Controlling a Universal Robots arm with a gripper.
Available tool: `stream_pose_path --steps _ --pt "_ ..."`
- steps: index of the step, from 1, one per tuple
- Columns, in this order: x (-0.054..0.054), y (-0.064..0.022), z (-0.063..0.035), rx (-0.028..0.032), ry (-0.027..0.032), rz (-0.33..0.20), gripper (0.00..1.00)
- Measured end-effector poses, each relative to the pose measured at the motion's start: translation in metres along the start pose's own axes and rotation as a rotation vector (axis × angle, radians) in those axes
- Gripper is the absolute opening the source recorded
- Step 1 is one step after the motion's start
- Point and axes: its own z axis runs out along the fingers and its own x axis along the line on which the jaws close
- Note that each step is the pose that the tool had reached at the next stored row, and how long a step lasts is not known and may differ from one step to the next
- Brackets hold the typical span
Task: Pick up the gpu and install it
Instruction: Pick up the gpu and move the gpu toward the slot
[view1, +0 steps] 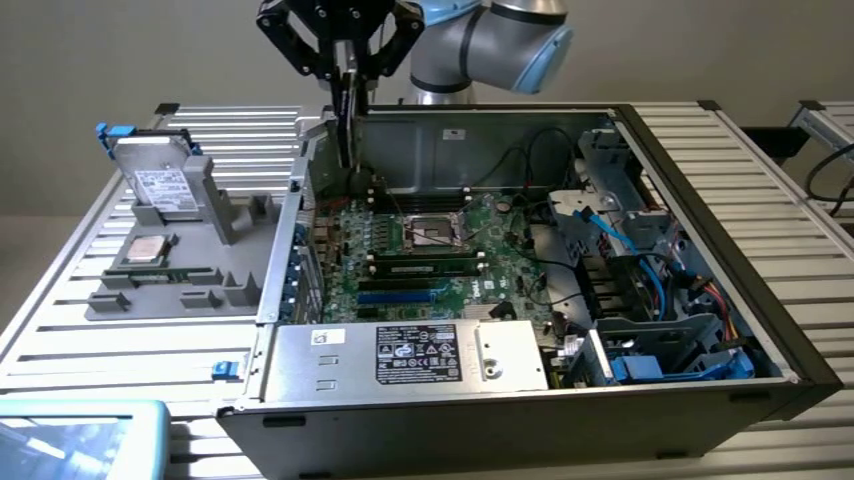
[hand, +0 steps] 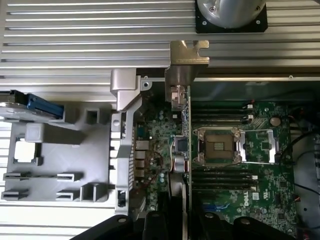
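Clearly clamped edge-on in the tool (view1: 348, 72), the gpu (view1: 348, 125) hangs straight below it over the motherboard (view1: 400, 228).

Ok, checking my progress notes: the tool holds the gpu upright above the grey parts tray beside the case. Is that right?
Not quite. The tool does hold the gpu upright, but above the motherboard inside the open case, not the grey parts tray. The wrist view shows the card edge-on over the board.

One gpu (view1: 350, 130), one gripper (view1: 346, 72), one hard drive (view1: 162, 182), one motherboard (view1: 434, 262), one power supply (view1: 400, 356), one computer case (view1: 507, 432), one grey tray (view1: 180, 292).
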Motion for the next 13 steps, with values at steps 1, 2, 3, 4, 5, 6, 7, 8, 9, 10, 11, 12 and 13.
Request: stream_pose_path --steps 1,2,3,4,5,6,7,8,9,10,11,12,13 --pt "-0.003 -0.0005 -0.0001 0.0015 0.0051 0.001 0.28" --pt "-0.006 -0.0009 -0.0001 0.0033 0.0111 0.001 0.28" --pt "-0.010 -0.0011 -0.0001 0.0058 0.0189 0.003 0.28" --pt "-0.013 -0.0013 -0.0001 0.0081 0.0258 0.004 0.28" --pt "-0.016 -0.0015 -0.0002 0.0108 0.0324 0.004 0.28" --pt "-0.019 -0.0016 -0.0003 0.0133 0.0369 0.005 0.28" --pt "-0.023 -0.0015 -0.0003 0.0154 0.0389 0.005 0.28" --pt "-0.028 -0.0014 -0.0004 0.0163 0.0402 0.006 0.28" --pt "-0.032 -0.0014 -0.0005 0.0172 0.0413 0.006 0.28" --pt "-0.037 -0.0013 -0.0006 0.0177 0.0418 0.006 0.28" --pt "-0.041 -0.0012 -0.0007 0.0183 0.0426 0.006 0.28" --pt "-0.046 -0.0012 -0.0007 0.0188 0.0433 0.006 0.28" --pt "-0.050 -0.0011 -0.0008 0.0194 0.0442 0.006 0.28"
